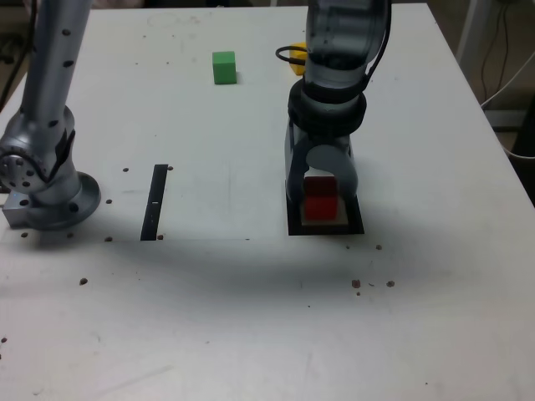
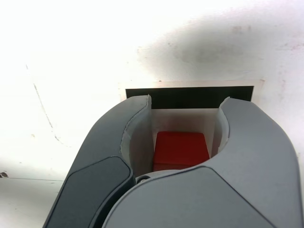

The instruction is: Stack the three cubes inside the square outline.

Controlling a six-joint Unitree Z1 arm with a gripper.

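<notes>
A red cube sits in the black-framed, white-centred outline on the white, speckled bench. The grey tool surrounds it. Beyond the outline lie a green cube and a yellow cube.

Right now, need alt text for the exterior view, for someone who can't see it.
A grey robot gripper surrounds a red cube in the black square outline on a white table. A green cube sits farther back, a yellow cube shows partly behind the arm, and a thin black strip lies towards the view's left.
</notes>
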